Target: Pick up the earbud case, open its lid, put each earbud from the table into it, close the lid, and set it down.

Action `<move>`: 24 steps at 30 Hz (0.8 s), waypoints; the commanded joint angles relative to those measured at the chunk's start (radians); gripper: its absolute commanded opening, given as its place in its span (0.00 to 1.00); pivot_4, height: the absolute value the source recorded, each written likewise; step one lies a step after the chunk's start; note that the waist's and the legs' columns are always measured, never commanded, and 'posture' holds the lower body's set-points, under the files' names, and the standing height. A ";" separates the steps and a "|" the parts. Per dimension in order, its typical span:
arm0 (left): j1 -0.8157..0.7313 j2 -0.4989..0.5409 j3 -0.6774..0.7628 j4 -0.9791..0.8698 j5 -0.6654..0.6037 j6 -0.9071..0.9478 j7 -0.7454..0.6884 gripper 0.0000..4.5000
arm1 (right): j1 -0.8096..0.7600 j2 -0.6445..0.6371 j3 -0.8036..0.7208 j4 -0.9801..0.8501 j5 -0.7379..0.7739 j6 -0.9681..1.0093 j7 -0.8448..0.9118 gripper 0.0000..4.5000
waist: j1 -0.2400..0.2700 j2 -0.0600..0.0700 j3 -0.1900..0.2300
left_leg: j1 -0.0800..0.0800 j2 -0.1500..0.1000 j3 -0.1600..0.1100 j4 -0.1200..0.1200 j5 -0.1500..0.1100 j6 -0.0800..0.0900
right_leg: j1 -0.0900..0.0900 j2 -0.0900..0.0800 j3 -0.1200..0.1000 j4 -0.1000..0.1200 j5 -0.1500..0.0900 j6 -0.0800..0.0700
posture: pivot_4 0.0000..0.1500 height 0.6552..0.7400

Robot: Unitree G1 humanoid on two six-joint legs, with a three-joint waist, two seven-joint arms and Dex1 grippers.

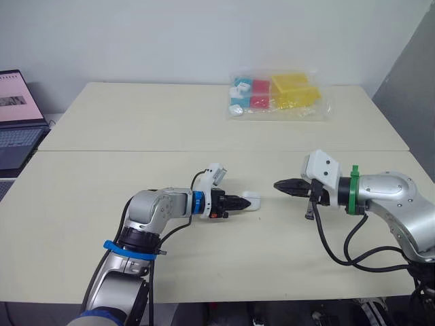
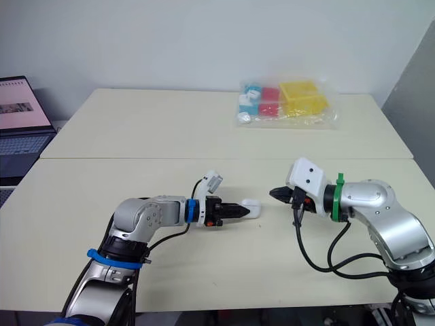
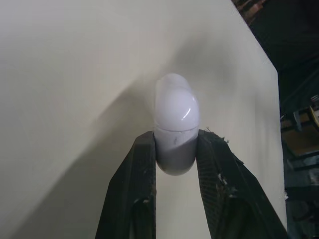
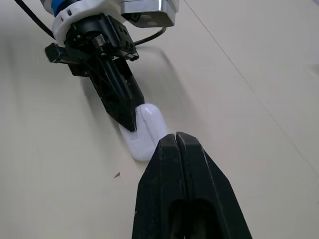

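The left gripper (image 1: 242, 202) clamps one end of the white earbud case (image 1: 252, 202), lying lid-closed on the table (image 1: 136, 122) — the right gripper (image 1: 278, 185), fingers pressed together on nothing, points at the case's other end from near by.

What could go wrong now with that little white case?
The left gripper pinches only one end of the earbud case between its jaws, so it could slip or twist out. The right gripper, jaws shut, points at the case; pushing its smooth shell might knock it loose.
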 commanded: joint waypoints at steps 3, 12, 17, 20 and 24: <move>-0.030 0.035 -0.005 0.032 0.020 0.014 -0.006 0.25 | 0.012 -0.016 -0.039 -0.036 0.003 -0.002 -0.020 0.00 | -0.001 0.000 0.000 | 0.001 0.000 0.001 0.000 0.000 0.000 | 0.001 0.000 0.001 0.000 0.000 0.000 | 1.00 0.95; 0.048 0.199 -0.035 -0.088 0.056 -0.056 -0.070 0.87 | 0.022 -0.061 -0.062 -0.032 0.040 0.005 0.028 0.00 | -0.008 0.000 0.000 | 0.003 0.000 0.001 -0.001 0.000 0.000 | 0.002 0.000 0.002 0.000 0.000 0.000 | 1.00 0.95; 0.206 0.341 0.030 -0.249 0.130 -0.387 -0.143 1.00 | 0.036 -0.104 -0.085 -0.029 0.036 -0.108 0.109 0.08 | -0.022 0.000 0.000 | 0.004 0.001 0.001 -0.002 0.000 0.000 | 0.002 -0.001 0.002 0.000 0.000 0.000 | 1.00 0.95; 0.284 0.408 0.078 -0.310 0.162 -0.589 -0.218 1.00 | 0.055 -0.144 -0.114 -0.025 0.041 -0.139 0.146 0.28 | -0.017 0.000 0.000 | 0.003 0.001 0.001 -0.002 0.000 0.000 | 0.001 -0.001 0.001 -0.001 0.000 -0.001 | 1.00 0.95; 0.390 0.505 0.173 -0.403 0.165 -0.734 -0.303 1.00 | 0.060 -0.198 -0.176 -0.018 0.051 -0.179 0.189 0.60 | -0.006 0.000 0.000 | 0.001 0.001 0.002 -0.001 0.000 0.000 | 0.001 -0.004 0.001 -0.002 0.000 -0.001 | 1.00 0.95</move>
